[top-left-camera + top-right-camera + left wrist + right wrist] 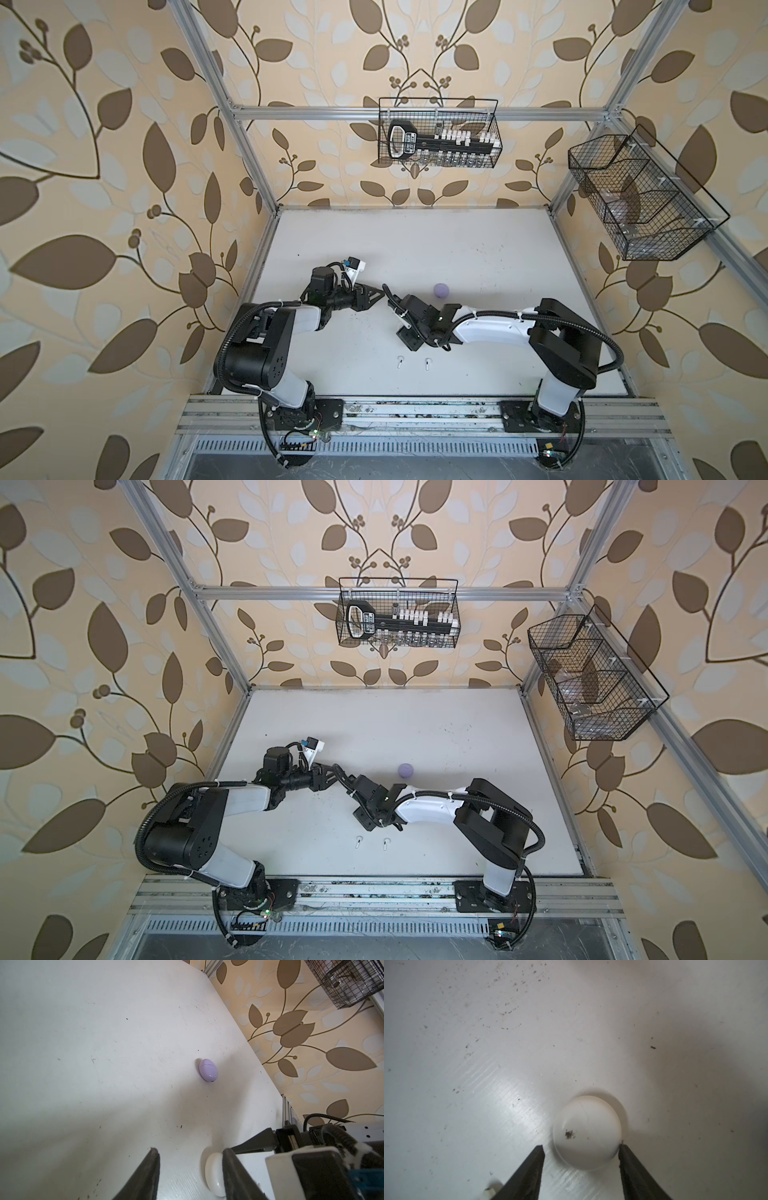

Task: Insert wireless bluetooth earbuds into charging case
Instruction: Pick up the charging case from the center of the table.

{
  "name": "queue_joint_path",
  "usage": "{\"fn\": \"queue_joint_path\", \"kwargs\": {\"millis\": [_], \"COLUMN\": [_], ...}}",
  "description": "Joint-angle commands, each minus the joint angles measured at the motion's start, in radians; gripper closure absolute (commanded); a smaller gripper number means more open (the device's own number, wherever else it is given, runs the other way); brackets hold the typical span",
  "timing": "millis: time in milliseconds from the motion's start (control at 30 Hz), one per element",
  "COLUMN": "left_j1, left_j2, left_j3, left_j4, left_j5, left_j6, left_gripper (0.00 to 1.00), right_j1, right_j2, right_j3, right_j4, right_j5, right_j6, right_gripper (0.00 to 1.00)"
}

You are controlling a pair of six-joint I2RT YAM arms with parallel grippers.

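On the table (457, 249) lie two white stemmed earbuds (400, 362).

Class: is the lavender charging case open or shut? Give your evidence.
Shut: the lavender case shows an unbroken rounded shell with only a thin seam, no interior.

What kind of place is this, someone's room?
Likely a robot test booth, not a home: an aluminium frame boxes in a white table, and a left arm and right arm are mounted on its front rail.
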Motion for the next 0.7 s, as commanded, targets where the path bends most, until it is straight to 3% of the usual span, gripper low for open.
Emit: {"fn": "queue_joint_path", "kwargs": {"millis": [0, 467, 667], "left_j1": [0.001, 0.001, 0.001], "left_j2": [-0.005, -0.007, -0.009], "left_j3": [0.022, 0.020, 0.020], "left_j4": [0.034, 0.036, 0.037], "left_j5": [0.025, 0.024, 0.022], "left_j6": [0.005, 0.005, 0.005], "left_gripper": [0.50, 0.50, 0.50], "right_j1": [0.014, 0.056, -0.014], "right_j2": [-0.024, -0.058, -0.077], "right_j3": [-0.007, -0.027, -0.034], "right_j4": [-0.017, -0.003, -0.028], "right_j5": [-0.019, -0.049, 0.008], "right_j6": [0.005, 0.013, 0.075], "right_gripper": [0.42, 0.42, 0.42]}}
